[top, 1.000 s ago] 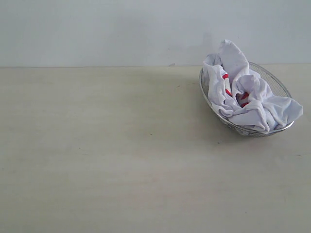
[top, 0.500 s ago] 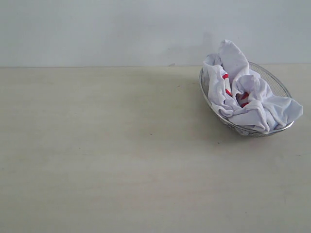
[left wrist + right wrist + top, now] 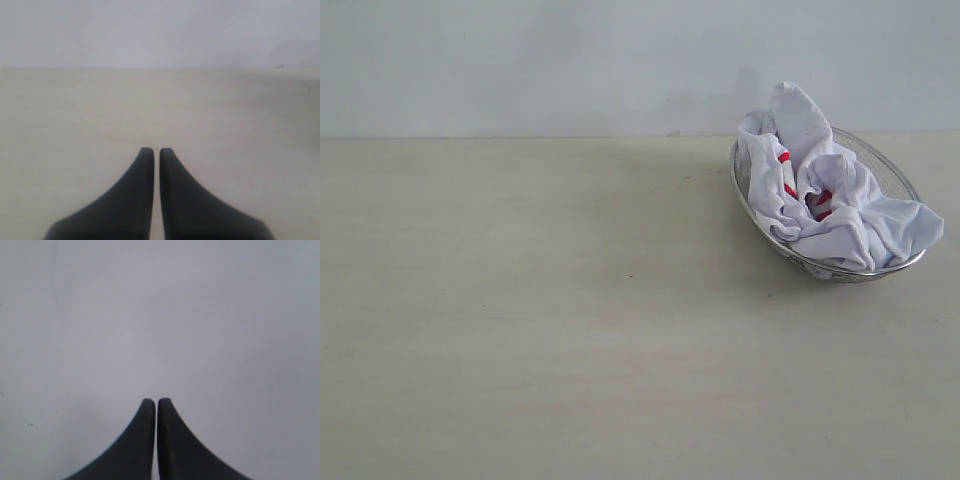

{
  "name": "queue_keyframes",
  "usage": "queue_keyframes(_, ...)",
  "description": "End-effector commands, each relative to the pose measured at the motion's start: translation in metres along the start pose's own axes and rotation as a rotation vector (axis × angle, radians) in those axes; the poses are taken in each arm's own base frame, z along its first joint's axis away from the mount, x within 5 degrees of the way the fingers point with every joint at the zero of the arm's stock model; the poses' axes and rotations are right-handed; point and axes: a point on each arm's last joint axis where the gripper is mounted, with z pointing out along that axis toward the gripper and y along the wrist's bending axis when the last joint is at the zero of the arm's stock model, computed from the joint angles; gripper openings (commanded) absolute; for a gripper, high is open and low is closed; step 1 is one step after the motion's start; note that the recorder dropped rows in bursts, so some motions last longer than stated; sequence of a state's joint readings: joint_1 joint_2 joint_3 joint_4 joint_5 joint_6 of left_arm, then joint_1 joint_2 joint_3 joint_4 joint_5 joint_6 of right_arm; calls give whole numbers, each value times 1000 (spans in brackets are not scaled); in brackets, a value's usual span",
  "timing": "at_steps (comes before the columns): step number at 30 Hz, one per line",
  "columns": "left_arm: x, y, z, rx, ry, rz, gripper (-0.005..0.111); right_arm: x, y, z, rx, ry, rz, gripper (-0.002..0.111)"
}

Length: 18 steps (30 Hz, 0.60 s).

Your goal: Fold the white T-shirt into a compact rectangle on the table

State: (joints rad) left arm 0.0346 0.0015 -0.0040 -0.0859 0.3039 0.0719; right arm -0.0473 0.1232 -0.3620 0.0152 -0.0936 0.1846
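White crumpled T-shirt sits in wire-mesh basket, far right on table, red lettering showing between folds. My left gripper clenched, holding nothing, above table. My right gripper clenched, holding nothing, facing plain pale surface.

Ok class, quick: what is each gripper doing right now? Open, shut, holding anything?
Left gripper: shut, holding nothing.
Right gripper: shut, holding nothing.
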Motion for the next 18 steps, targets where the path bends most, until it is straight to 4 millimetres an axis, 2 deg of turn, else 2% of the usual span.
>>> queue_keyframes(1, 0, 0, 0, 4, -13, 10, 4, -43, 8, 44, 55, 274, -28, 0)
queue_keyframes(2, 0, 0, 0, 4, -13, 10, 4, -54, 11, 58, 70, 354, -20, 0)
queue_keyframes(3, 0, 0, 0, 4, -13, 10, 4, -55, 11, 69, 86, 440, -20, 0)
queue_keyframes(6, 0, 0, 0, 4, -13, 10, 4, -51, 11, 117, 120, 668, -36, 0)
queue_keyframes(8, 0, 0, 0, 4, -13, 10, 4, -41, 9, 149, 136, 806, -50, 0)
queue_keyframes(10, 0, 0, 0, 4, -13, 10, 4, -26, 9, 177, 124, 915, -40, 0)
queue_keyframes(15, 0, 0, 0, 4, -13, 10, 4, 33, 7, 240, 32, 1134, -9, 0)
queue_keyframes(18, 0, 0, 0, 4, -13, 10, 4, 75, 0, 265, 41, 1253, 10, 10)
